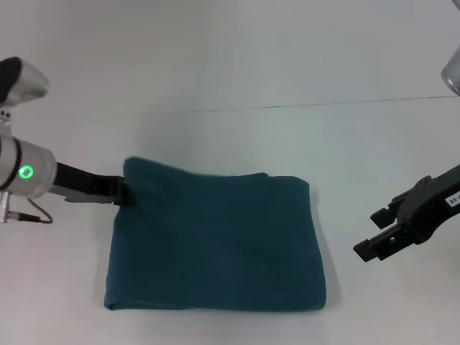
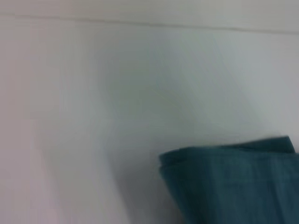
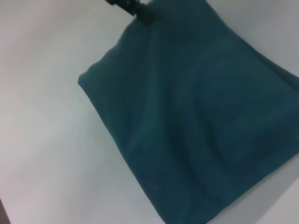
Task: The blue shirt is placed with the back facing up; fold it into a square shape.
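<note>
The blue shirt lies on the white table, folded into a roughly square dark teal pad with its plain side up. It also shows in the left wrist view and the right wrist view. My left gripper is at the shirt's far left corner, touching its edge; it also shows in the right wrist view. My right gripper is open and empty, hovering to the right of the shirt and apart from it.
The table's far edge runs as a thin line behind the shirt. Bare white table surrounds the shirt on all sides.
</note>
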Controlling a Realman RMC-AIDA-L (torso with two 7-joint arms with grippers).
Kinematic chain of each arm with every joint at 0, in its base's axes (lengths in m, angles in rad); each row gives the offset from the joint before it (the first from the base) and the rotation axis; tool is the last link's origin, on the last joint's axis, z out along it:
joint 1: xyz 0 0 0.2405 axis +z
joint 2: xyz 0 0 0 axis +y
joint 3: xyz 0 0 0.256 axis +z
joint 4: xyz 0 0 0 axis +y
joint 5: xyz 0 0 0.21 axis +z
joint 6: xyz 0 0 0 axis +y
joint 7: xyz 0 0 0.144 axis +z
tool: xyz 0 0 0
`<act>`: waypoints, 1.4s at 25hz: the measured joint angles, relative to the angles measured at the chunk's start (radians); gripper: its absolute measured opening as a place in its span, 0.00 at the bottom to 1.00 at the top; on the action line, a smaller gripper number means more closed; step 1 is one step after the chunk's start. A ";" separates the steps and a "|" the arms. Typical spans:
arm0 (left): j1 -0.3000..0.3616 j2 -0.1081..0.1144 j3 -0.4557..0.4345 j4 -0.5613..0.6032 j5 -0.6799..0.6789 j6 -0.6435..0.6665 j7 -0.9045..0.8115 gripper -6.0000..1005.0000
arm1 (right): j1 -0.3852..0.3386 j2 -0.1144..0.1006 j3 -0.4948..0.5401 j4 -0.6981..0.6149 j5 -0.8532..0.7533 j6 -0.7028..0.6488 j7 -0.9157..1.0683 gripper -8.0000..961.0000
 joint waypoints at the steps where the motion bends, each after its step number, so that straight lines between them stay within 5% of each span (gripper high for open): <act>1: 0.007 0.000 -0.001 0.008 -0.003 0.002 -0.004 0.20 | 0.000 0.000 0.000 0.000 0.000 0.000 0.000 0.84; 5: 0.027 -0.001 -0.002 0.021 0.003 0.016 -0.021 0.21 | -0.001 0.000 -0.001 0.000 0.000 0.000 -0.001 0.84; 13: 0.117 -0.013 -0.010 0.187 -0.056 0.109 0.007 0.49 | 0.002 0.000 0.001 -0.002 0.003 0.000 -0.013 0.84; 17: 0.183 -0.018 -0.089 0.287 -0.217 0.320 0.228 0.59 | -0.006 0.009 0.018 -0.016 0.027 0.002 -0.045 0.84; 22: 0.228 -0.020 -0.201 0.254 -0.316 0.584 0.504 0.71 | -0.032 0.026 0.025 -0.018 0.101 0.013 -0.111 0.84; 27: 0.301 -0.033 -0.257 0.218 -0.356 0.683 0.686 0.87 | -0.102 0.032 0.021 -0.004 0.190 0.043 -0.195 0.85; 35: 0.367 -0.034 -0.309 0.208 -0.350 0.732 0.801 0.95 | -0.180 0.025 0.058 0.074 0.308 0.066 -0.325 0.90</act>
